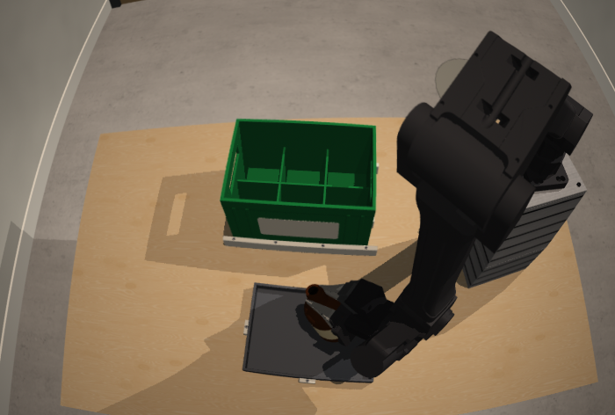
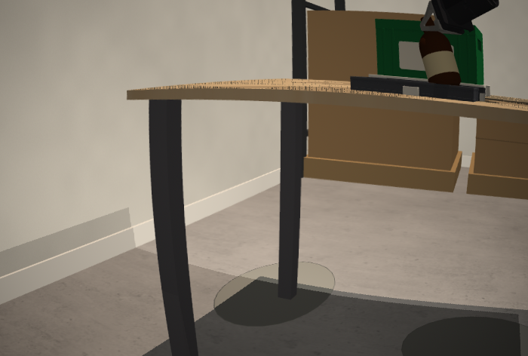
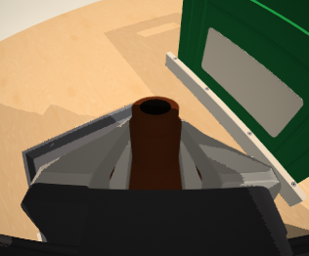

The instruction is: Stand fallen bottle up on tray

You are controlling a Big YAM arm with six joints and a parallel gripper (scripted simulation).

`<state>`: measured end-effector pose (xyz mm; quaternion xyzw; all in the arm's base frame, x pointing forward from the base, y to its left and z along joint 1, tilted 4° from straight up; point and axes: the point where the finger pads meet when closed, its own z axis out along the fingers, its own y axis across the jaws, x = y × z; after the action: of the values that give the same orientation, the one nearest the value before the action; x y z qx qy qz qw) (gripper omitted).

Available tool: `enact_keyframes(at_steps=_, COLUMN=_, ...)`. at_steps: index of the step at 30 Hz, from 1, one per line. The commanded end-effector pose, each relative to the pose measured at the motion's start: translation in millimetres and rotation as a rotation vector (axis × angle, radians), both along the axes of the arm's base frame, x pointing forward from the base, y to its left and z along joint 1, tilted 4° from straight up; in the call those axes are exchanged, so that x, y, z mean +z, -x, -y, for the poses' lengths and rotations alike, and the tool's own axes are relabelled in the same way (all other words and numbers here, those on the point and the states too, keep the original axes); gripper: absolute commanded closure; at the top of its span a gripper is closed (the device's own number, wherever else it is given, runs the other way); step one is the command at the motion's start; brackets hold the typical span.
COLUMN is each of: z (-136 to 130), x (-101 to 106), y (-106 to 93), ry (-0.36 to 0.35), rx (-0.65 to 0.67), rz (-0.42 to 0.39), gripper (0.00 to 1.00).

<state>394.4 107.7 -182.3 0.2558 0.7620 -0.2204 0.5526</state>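
A brown bottle [image 2: 438, 57] with a cream label stands almost upright on the dark tray [image 1: 293, 332], leaning slightly, its base down on the tray floor. It also shows in the top view [image 1: 318, 308] and in the wrist view [image 3: 154, 143], where its open mouth points up. My gripper [image 2: 431, 22] is shut on the bottle's neck from above; its grey fingers show on both sides of the neck in the wrist view [image 3: 154, 172]. The tray also shows in the exterior view [image 2: 418, 87], in front of the green crate [image 1: 300, 181].
The green crate, with several empty compartments, stands behind the tray. My arm's black base block [image 1: 522, 230] sits at the table's right. Wooden cabinets [image 2: 384, 99] stand beyond the table.
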Motion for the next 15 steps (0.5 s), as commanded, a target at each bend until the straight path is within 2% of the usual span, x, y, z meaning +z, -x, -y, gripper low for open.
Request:
enact_keyframes(at_steps=1, z=1.7, x=-2.1, y=-3.1, ry=0.003, rx=-0.006, rz=0.009, gripper=1.00)
enact_keyframes(at_steps=8, z=1.7, x=-2.1, y=-3.1, ry=0.003, rx=-0.006, rz=0.009, gripper=1.00)
enact_keyframes(at_steps=9, z=1.7, x=-2.1, y=-3.1, ry=0.003, rx=-0.006, rz=0.009, gripper=0.00)
enact_keyframes(at_steps=15, z=3.3, x=-2.7, y=-0.9, ry=0.009, rx=-0.005, rz=0.000, gripper=0.00)
